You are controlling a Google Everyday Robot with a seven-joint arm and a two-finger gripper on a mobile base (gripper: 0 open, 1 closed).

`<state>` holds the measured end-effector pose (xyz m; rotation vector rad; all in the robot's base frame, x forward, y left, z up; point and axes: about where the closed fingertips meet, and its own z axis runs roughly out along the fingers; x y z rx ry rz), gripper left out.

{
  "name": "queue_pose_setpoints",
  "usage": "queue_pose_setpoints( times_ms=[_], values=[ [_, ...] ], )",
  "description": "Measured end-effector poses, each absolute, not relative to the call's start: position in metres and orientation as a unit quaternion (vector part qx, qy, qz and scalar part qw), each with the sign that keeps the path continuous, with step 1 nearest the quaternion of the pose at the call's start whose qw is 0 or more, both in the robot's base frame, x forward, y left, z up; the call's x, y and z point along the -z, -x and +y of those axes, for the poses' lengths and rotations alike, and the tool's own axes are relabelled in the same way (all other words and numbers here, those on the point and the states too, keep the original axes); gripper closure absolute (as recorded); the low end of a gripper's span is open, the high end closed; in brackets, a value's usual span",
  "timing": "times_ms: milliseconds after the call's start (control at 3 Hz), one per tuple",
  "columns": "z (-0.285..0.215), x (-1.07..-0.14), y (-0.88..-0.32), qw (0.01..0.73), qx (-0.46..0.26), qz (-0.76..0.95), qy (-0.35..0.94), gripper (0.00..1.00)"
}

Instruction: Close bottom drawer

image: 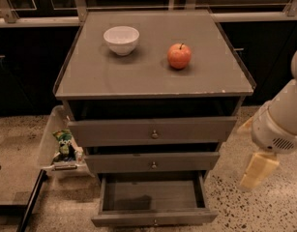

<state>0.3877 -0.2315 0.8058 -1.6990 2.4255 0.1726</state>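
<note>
While the bottom drawer (153, 199) stands pulled out at the foot of the cabinet (148, 79), your end effector (257, 171) hangs well right of it.
Its jaws are mostly open. Push off-centre and the drawer may skew and jam; come in high and you strike the middle drawer (153, 162).

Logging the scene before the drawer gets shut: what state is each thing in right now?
bottom drawer: pulled well out, looks empty
middle drawer: pushed in, or nearly
top drawer: pushed in, or nearly
bowl: upright on cabinet
apple: upright, stem up
gripper: right of cabinet, touching nothing
</note>
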Motion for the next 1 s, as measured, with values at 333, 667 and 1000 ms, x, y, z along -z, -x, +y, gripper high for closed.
queue_pose_setpoints(
  times_ms=[333,667,1000],
  values=[
    [-0.2257,-0.7747,-0.3751,0.108,-0.062,0.803,0.583,0.42],
    [-0.2257,-0.7736,-0.3773,0.113,-0.057,0.802,0.583,0.66],
    [-0.2257,-0.7736,-0.3773,0.113,-0.057,0.802,0.583,0.89]
  ],
)
